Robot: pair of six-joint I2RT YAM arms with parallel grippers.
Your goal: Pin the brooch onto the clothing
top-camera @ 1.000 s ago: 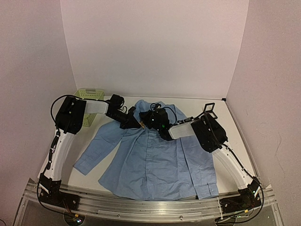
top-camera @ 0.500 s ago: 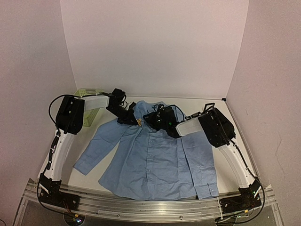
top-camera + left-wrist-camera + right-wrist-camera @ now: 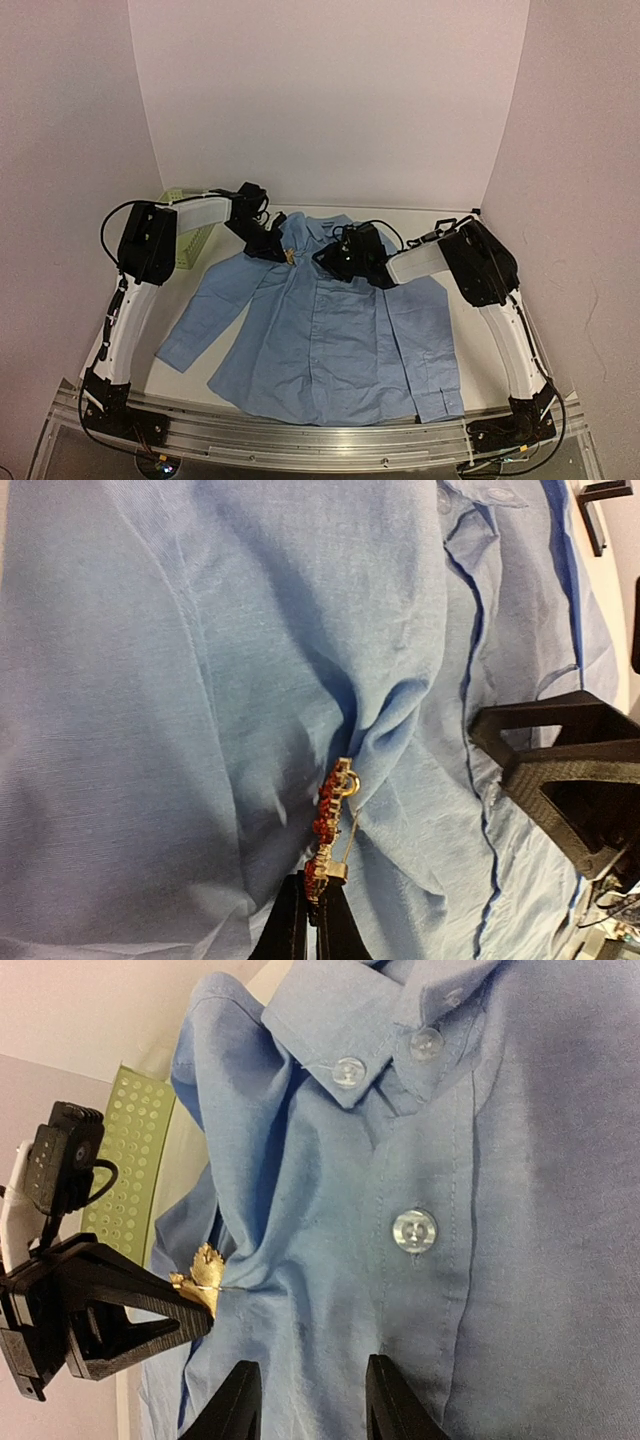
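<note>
The light blue shirt (image 3: 330, 330) lies spread flat on the table, collar at the back. My left gripper (image 3: 276, 250) is shut on the brooch (image 3: 330, 825), a small orange-red leaf with a gold back, held edge-on against a bunched fold of the shirt (image 3: 200, 680) near the left chest. Its thin pin sticks into the fold. The brooch shows gold in the right wrist view (image 3: 203, 1274) and as a small speck from above (image 3: 289, 256). My right gripper (image 3: 306, 1400) is open, its fingers resting on the shirt (image 3: 500, 1160) beside the button placket, a little right of the brooch.
A pale green perforated basket (image 3: 190, 238) stands at the back left behind the left arm, also in the right wrist view (image 3: 130, 1160). White walls close in the back and sides. The shirt covers most of the table.
</note>
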